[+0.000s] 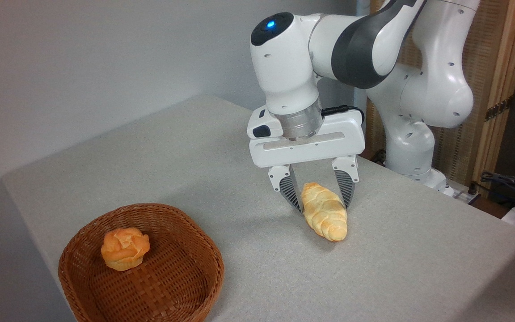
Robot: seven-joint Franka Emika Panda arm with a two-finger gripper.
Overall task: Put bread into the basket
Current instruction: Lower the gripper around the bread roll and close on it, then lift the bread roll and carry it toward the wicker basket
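White arm's fingers (293,190) astride bread (324,217)

Light: even and bright, diffused from overhead.
Shadows: a soft one is cast on the table (239,179) beneath the gripper (318,199).
Glare: mild sheen is seen on the white arm (436,89).
Focus: sharp throughout; slight grain noted.

A round orange knotted bun (124,248) sits still; dark cables (508,183), possibly chargers, trail off the grey table (159,156).
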